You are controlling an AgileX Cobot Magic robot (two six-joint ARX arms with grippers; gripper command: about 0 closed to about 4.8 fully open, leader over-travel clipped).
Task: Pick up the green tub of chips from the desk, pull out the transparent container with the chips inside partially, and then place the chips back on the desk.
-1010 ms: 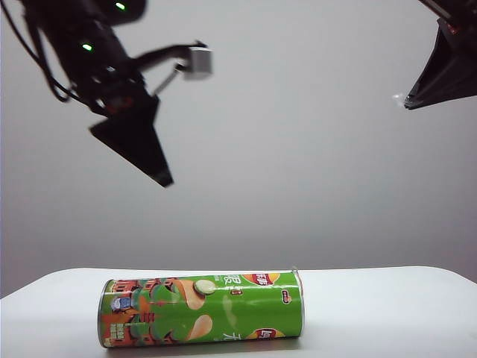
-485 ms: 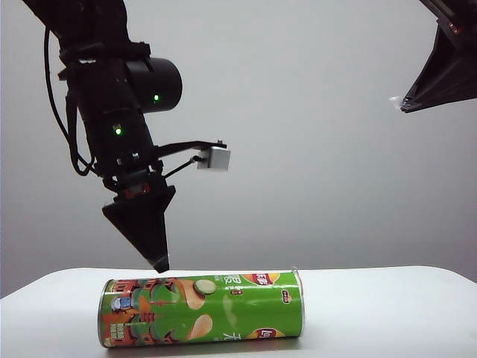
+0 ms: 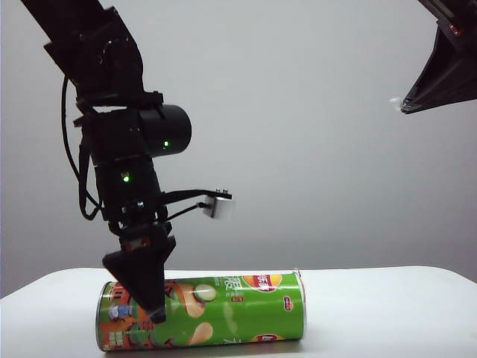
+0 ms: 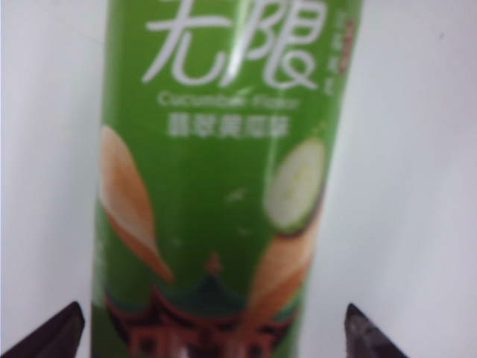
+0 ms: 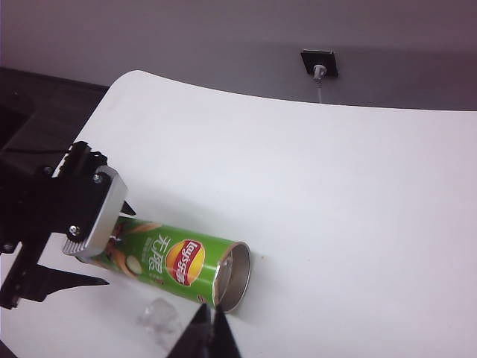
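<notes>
Green tub of chips [image 3: 201, 311] lying on its side on the white surface [image 3: 387, 306], long axis running across the exterior view, parallel to the near edge. Cartoon-art end toward the left arm, open silver-rimmed mouth [image 5: 237, 277] toward the right arm's side; interior looks bare metal in the right wrist view, contents not discernible. Transparent container not identifiable.

Left hand [image 3: 147, 294] lowered over the tub's cartoon end, fingers spread wide, one fingertip [image 4: 56, 334] showing either side of the can body in the left wrist view; straddling, not yet gripping. Placement judged suited to closing across the can's width while leaving the open mouth clear for extraction.

Right hand [image 5: 209, 332] well above the tub's open end, fingers pressed together, a small clear piece of plastic at their tips. Judged waiting for the tub to be lifted.
</notes>
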